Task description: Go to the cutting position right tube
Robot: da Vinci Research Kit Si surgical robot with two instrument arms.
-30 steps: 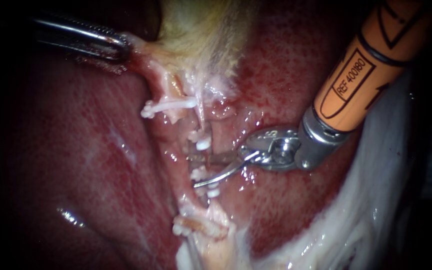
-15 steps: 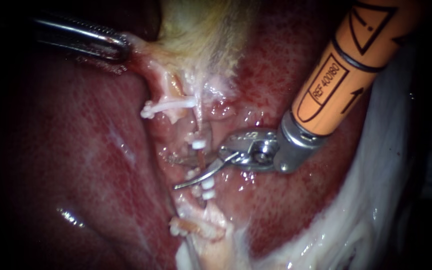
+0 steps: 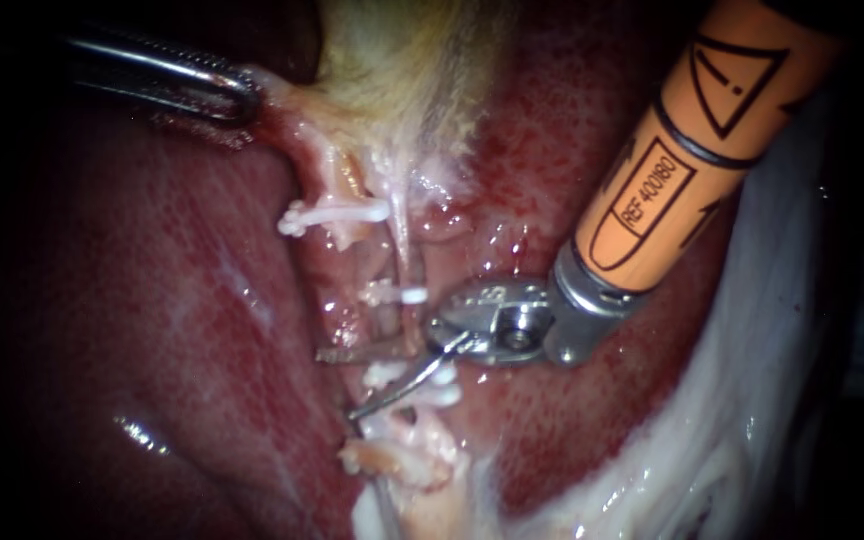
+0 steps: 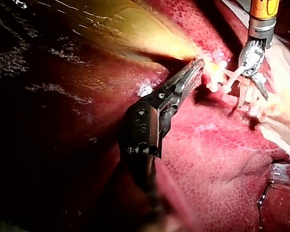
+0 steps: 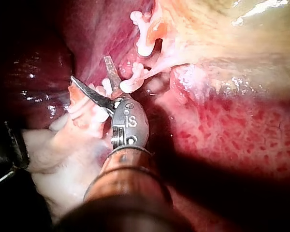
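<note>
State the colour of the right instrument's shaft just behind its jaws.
The shaft is orange with black line markings; the endoscope view shows it best.

Left instrument (image 4: 197, 66) on the gallbladder (image 4: 135, 29) (right instrument (image 4: 253, 96) among clips (image 4: 214, 88))

Dark red mottled liver (image 3: 152, 330) spanning left and right, pale yellow gallbladder (image 3: 402, 70) at far centre, white clip (image 3: 337, 213) lying crosswise just nearer and to its left, white stringy tissue (image 3: 712, 440) along the near right, ragged pale stump (image 3: 402, 460) at near centre.
</note>
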